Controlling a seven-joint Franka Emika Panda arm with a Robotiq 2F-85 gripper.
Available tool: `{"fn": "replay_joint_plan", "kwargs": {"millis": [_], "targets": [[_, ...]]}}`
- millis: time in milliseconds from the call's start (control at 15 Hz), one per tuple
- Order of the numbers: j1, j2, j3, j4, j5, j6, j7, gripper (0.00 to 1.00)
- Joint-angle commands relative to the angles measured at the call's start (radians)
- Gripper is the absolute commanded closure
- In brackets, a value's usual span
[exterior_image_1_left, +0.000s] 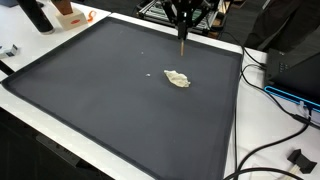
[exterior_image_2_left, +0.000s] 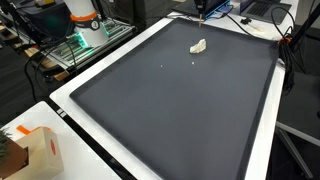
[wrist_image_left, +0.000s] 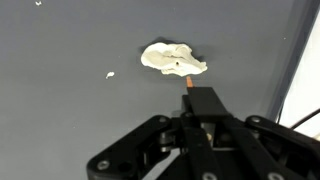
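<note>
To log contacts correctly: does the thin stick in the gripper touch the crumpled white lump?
Apart. In an exterior view, bare dark mat shows between the tip of the thin stick and the crumpled white lump.

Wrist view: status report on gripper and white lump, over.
Gripper shut on thin stick. Tip by white lump, contact unclear. Small crumb on dark mat, nothing blocking.
</note>
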Motion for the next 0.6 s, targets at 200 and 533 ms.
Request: {"fn": "replay_joint_plan", "kwargs": {"millis": [200,533], "targets": [[0.000,-0.010,0.003,0.002,-0.024,-0.018,0.010,0.87],[0.012,-0.009,-0.007,0.006,-0.124,-0.029,0.143,0.97]]}}
